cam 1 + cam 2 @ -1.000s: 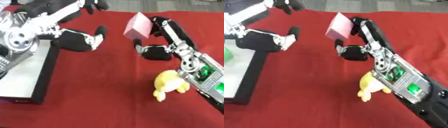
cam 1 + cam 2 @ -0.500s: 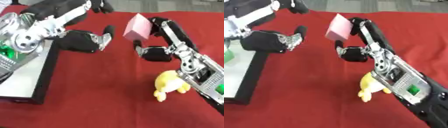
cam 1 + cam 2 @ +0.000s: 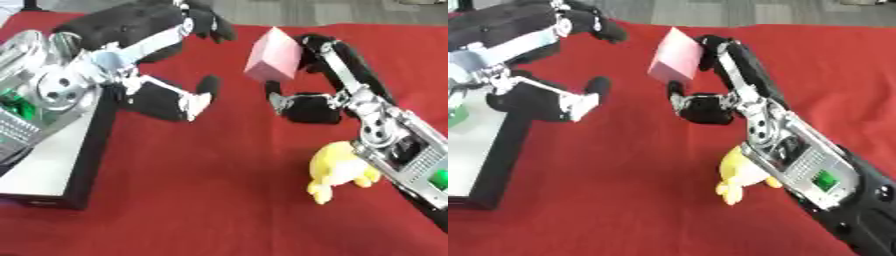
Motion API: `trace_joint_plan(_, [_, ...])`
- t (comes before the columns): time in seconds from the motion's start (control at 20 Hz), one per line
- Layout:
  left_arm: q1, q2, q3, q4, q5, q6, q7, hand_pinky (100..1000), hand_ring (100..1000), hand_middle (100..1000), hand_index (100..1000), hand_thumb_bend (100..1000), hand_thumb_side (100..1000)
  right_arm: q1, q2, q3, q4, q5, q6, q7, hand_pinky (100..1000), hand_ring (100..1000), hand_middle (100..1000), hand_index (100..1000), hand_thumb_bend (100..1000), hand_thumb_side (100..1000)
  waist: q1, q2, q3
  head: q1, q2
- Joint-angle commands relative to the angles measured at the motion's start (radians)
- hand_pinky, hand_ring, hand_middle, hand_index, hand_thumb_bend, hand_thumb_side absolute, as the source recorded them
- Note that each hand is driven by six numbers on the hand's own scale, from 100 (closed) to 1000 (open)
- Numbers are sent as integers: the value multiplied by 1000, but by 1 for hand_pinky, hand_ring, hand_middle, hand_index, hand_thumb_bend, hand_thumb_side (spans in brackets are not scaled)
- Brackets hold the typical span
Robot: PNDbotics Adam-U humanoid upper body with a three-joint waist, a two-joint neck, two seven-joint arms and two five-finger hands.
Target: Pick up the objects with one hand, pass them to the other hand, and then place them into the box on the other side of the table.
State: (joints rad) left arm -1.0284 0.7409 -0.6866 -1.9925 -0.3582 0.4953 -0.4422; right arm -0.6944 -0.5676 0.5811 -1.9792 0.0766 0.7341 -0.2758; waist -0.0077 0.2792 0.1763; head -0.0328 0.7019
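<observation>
My right hand (image 3: 319, 75) holds a pink block (image 3: 272, 55) lifted above the red table, fingers and thumb pinching it from the right and below. My left hand (image 3: 171, 65) reaches in from the left with its fingers spread open, its thumb (image 3: 199, 97) a short gap left of the block, not touching it. A yellow plush toy (image 3: 339, 170) lies on the cloth beside my right forearm. The box (image 3: 52, 170), white inside with black walls, stands at the left edge under my left arm.
The red cloth (image 3: 201, 200) covers the table from the far edge to the near edge. Something green (image 3: 457, 114) shows inside the box at the left. Grey floor lies beyond the table's far edge.
My left hand has moved only slightly. My right hand with the block has held nearly still.
</observation>
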Motion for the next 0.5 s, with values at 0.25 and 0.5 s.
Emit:
trace_joint_plan(0.25, [-24, -12, 17, -7, 8, -6, -29, 1000, 844, 771, 910, 100, 195, -21, -2, -4, -21, 18, -13, 6, 783, 725, 598, 545, 100, 100, 9, -27, -2, 5, -11])
trace_joint_plan(0.5, [-25, -21, 16, -7, -5, 2, -47, 1000, 855, 782, 933, 100, 403, -22, 0, -2, -21, 28, -16, 11, 780, 722, 602, 540, 100, 100, 10, -25, -4, 6, -13])
